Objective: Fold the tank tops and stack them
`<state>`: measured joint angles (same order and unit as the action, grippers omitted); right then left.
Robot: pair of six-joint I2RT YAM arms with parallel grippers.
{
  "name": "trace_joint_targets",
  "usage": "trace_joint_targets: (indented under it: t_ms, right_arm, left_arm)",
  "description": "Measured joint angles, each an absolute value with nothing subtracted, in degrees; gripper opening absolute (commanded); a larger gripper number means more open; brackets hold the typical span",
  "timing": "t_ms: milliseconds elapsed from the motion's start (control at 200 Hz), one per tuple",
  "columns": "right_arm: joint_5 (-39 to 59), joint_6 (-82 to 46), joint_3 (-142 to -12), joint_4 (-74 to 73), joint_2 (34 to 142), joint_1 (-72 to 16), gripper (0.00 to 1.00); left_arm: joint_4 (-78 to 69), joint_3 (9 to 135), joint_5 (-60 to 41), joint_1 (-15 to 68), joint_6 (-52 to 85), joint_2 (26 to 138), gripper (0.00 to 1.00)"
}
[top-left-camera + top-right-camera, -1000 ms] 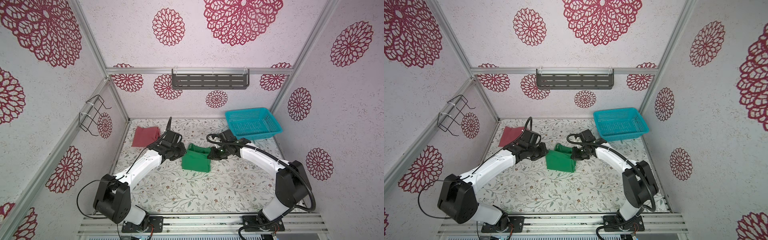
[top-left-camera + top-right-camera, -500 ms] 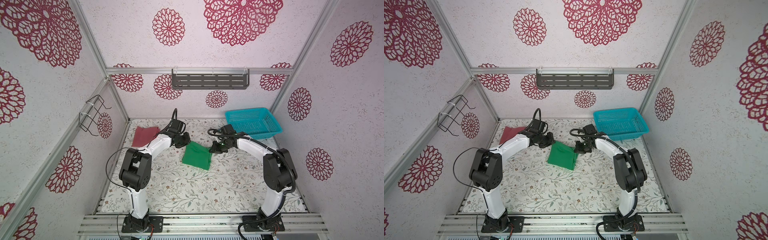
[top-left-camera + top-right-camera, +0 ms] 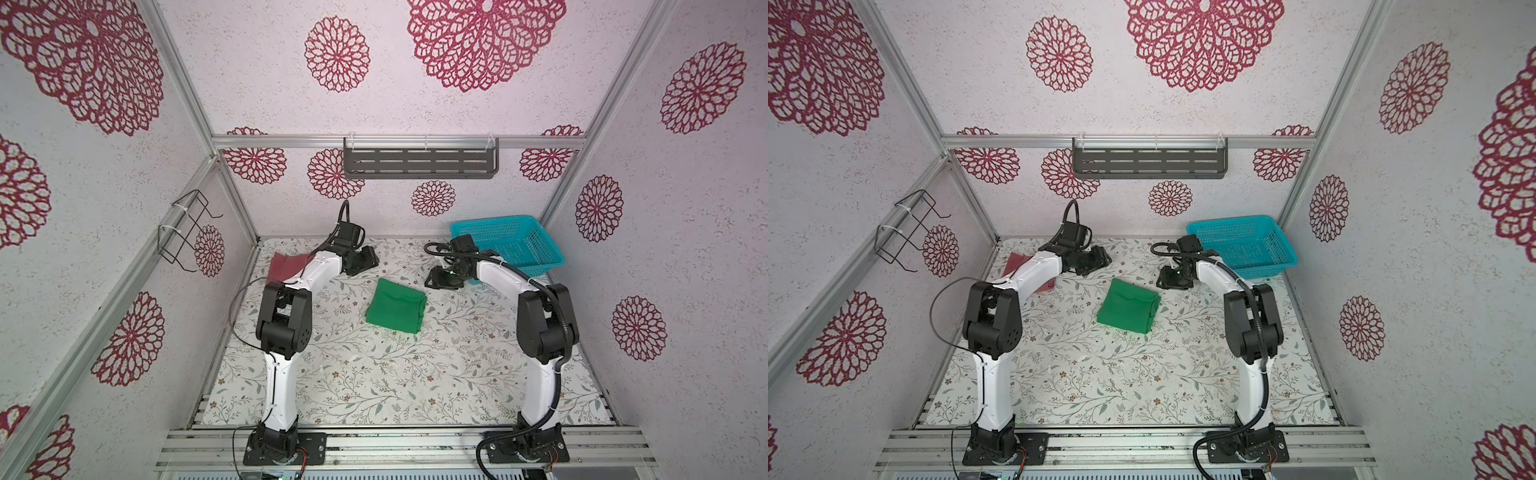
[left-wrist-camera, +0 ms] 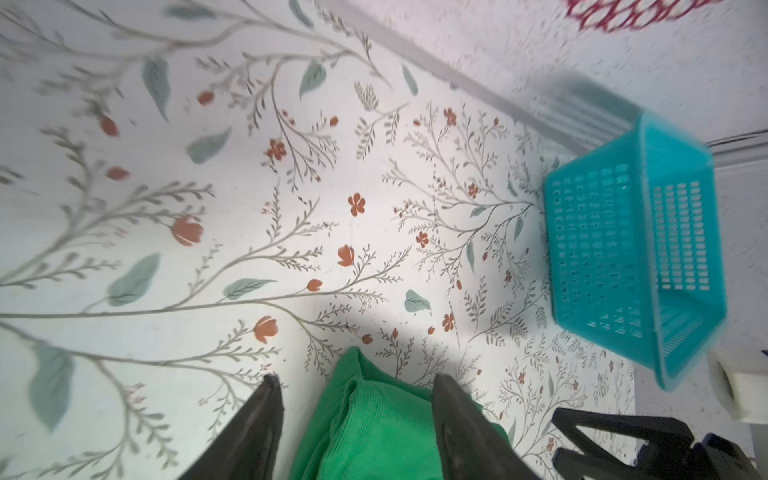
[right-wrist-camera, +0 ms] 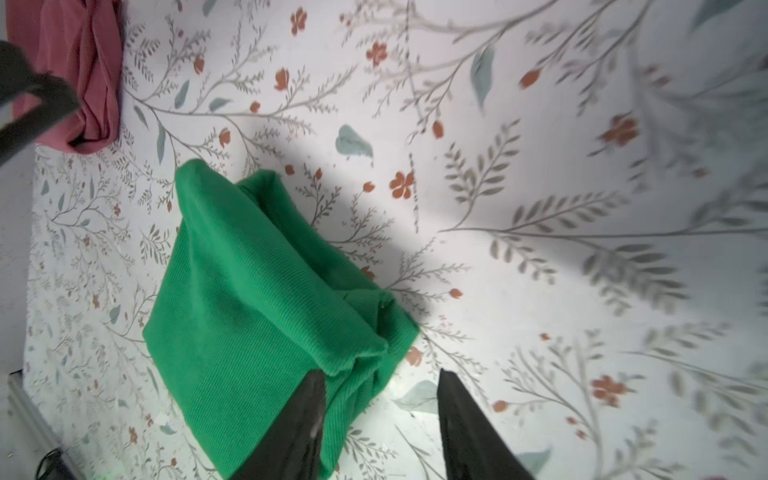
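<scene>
Green tank top [image 3: 397, 306] folded at centre of surface [image 3: 374, 374], pink-red tank top [image 3: 284, 266] at far left corner, left fingers [image 4: 249, 432] and right fingers [image 5: 465, 432] spread, empty: pinch all green layers at opposite edges, lift level, lay squarely on pink without dragging folds

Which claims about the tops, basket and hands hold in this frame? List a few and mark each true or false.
1. The green tank top lies folded on the table, held by neither hand. True.
2. The pink tank top is stacked on the green one. False: it lies apart, near the back left corner.
3. The basket holds a garment. False: none shows in it.
4. The left hand and right hand are both open. True.
</scene>
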<state>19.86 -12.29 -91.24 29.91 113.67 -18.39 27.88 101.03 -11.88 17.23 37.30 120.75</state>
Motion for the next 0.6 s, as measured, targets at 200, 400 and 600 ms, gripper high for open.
trace_joint_targets:
  t_ms: [200, 400, 600]
  right_arm:
    - [18.0, -17.8, -79.7, 21.4, 101.7, -22.7, 0.3]
    - [17.9, -26.9, -67.5, 8.2, 101.5, -29.7, 0.26]
    - [14.7, -35.3, -59.7, -5.2, 106.6, -29.9, 0.26]
  left_arm:
    - [24.1, 92.9, -12.2, 19.9, 39.5, 113.6, 0.38]
    - [21.5, 86.8, -12.9, 23.9, 42.5, 119.9, 0.45]
    - [18.7, 84.0, -12.9, 23.9, 44.4, 122.4, 0.46]
